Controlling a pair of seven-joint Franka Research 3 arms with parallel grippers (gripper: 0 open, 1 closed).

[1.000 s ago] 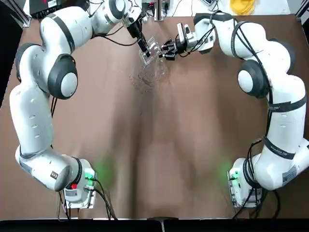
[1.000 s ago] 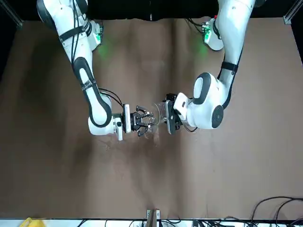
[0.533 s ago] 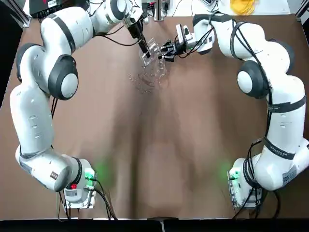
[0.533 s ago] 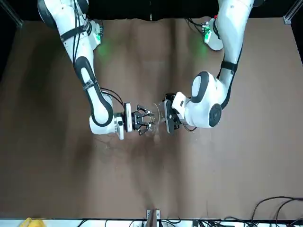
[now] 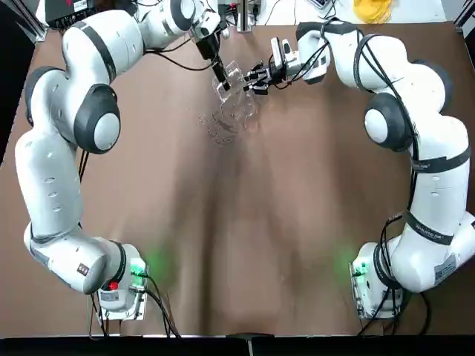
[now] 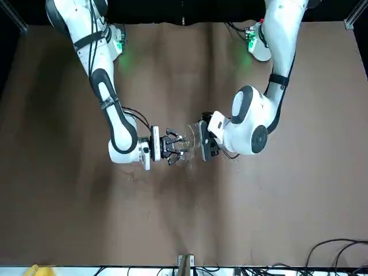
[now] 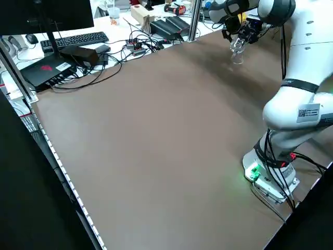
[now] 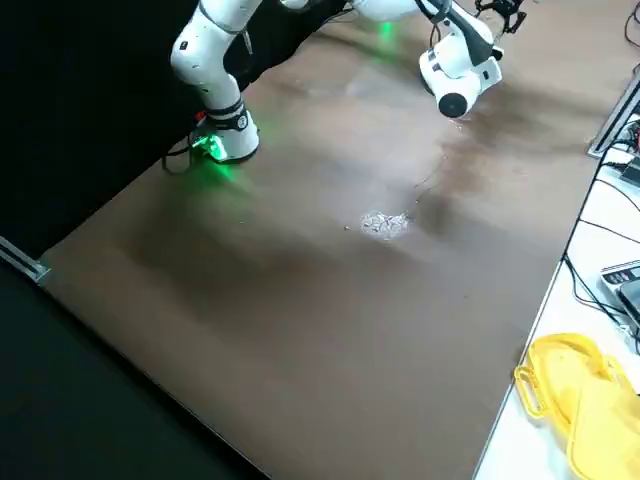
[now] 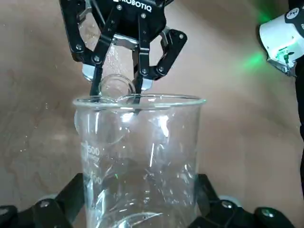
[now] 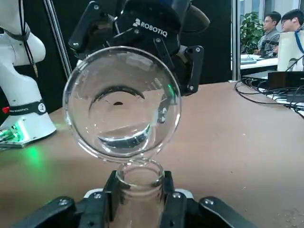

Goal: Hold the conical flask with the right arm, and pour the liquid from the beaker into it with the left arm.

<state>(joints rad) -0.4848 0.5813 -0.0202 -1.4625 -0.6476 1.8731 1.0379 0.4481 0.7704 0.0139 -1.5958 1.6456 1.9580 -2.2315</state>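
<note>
Top view: at the table's [image 5: 245,222] far centre, the left gripper [image 5: 221,78] clamps its fingers around the beaker [image 5: 234,76], tipped with its rim above the conical flask's [image 5: 239,113] neck. Liquid [image 10: 121,138] pools against the beaker's lower wall. To the right, the right gripper [image 5: 252,77] pinches the flask's neck, with the flask standing upright.

Near table [image 5: 245,245] bare — both grippers crowd the flask [image 10: 139,190].

Probably lab; keyboard [image 7: 75,39], cables [image 7: 136,46]
</note>
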